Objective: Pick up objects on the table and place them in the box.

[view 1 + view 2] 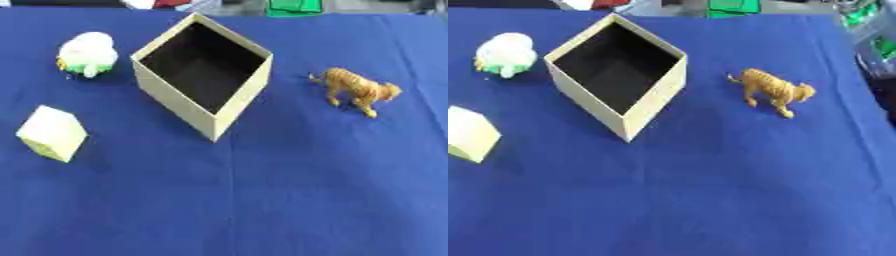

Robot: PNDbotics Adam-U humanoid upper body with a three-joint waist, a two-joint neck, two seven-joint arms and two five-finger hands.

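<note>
Blue cloth [289,190] carries an open tan box [229,107], a toy tiger [357,89] right, a white plush [87,52] and pale cube [52,132] left; neither hand shows, so their state cannot be told.

An open cardboard box [203,75] stands upright on the blue surface [289,190], turned so that one corner points toward the viewer. Its walls are pale tan and its inside is dark and holds nothing. Left of the box, near its left corner but apart from it, sits a rounded white toy [87,53] with green and yellow at its underside. Nearer and farther left lies a pale yellow cube [52,133], tilted, with a corner facing forward. Right of the box, well apart from it, a striped orange tiger figure [354,90] stands on its legs, head toward the right.
</note>
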